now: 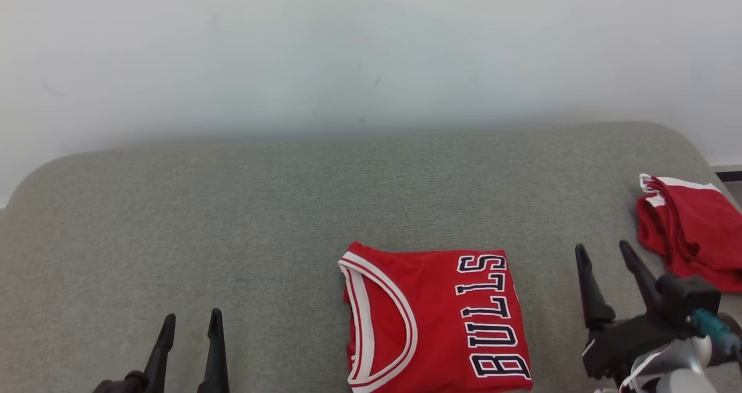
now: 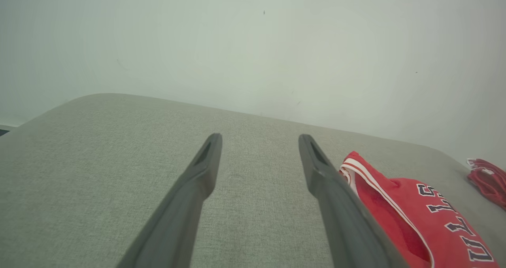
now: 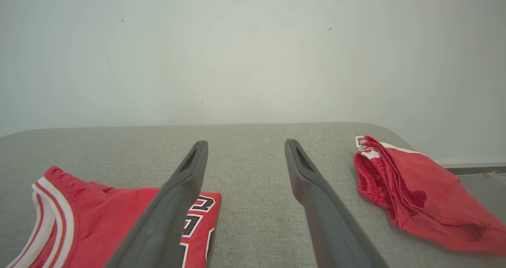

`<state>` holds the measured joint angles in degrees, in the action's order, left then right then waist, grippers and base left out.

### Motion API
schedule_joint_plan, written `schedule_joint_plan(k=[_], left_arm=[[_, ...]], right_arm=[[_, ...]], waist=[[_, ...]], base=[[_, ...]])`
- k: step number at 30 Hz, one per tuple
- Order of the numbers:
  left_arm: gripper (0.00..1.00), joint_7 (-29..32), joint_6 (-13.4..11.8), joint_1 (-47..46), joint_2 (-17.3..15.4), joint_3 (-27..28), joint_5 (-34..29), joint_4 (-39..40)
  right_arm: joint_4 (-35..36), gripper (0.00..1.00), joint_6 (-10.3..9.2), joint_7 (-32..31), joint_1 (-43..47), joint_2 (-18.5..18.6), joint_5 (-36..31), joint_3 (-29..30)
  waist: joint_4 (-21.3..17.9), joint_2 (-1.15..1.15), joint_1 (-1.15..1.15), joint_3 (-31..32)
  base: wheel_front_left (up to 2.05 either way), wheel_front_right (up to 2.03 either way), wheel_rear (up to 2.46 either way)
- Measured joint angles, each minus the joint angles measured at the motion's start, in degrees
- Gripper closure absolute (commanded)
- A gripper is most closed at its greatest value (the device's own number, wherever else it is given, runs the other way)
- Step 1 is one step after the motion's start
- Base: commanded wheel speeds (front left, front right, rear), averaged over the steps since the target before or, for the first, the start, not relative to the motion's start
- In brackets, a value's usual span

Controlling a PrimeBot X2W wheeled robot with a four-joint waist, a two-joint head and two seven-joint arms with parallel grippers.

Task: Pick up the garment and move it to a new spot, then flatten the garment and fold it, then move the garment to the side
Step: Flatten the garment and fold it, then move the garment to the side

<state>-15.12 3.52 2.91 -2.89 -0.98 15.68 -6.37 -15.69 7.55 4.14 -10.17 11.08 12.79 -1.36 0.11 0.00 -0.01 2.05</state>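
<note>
Garment (image 1: 435,317): a red jersey, folded into a compact rectangle, is lying flat on the grey cushion (image 1: 261,207) at its near edge, a little right of centre. Its white-and-red striped neckline is facing the robot's left. The "BULLS" lettering is running sideways along the right side of the fold. Nothing is touching it.

Left gripper (image 1: 192,315): it is hanging over the near left of the cushion, well apart from the garment, with its fingers pointing toward the wall. Its jaws are standing spread and gripping nothing, with bare cushion showing between them. Seen from its own wrist, the left gripper (image 2: 259,136) is showing the garment (image 2: 419,216) off to one side of its fingers.

Right gripper (image 1: 602,246): it is hanging at the near right, between the garment and a second red cloth, and touching neither. Its jaws are likewise standing parted and empty. Seen from its own wrist, the right gripper (image 3: 246,142) is framing bare grey fabric.

Red cloth (image 1: 693,233): a crumpled piece with white trim is lying farther back at the cushion's right edge, well apart from the garment.

Cushion, far part: its rounded corners are curving back toward the wall.

Wall (image 1: 348,45): pale and plain, it is rising behind everything and carrying a few small dark specks.
</note>
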Motion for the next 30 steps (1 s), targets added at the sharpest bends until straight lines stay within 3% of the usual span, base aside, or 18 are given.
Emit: schedule_joint_plan(k=[13,30], left_arm=[[0.0,0.0,0.02,-2.88,-0.01,2.77,-2.7,-4.3],[0.0,0.01,0.01,-0.28,-0.01,2.41,-2.48,-5.3]], right_arm=[[-2.92,0.0,0.0,6.02,4.31,-1.25,-2.47,-2.09],[-4.52,0.0,0.0,6.46,4.27,-1.8,-1.3,-3.08]], waist=[[-3.86,0.0,0.0,2.04],[-2.78,0.0,0.01,2.9]], base=[[0.0,0.0,0.0],[0.0,0.0,0.0]])
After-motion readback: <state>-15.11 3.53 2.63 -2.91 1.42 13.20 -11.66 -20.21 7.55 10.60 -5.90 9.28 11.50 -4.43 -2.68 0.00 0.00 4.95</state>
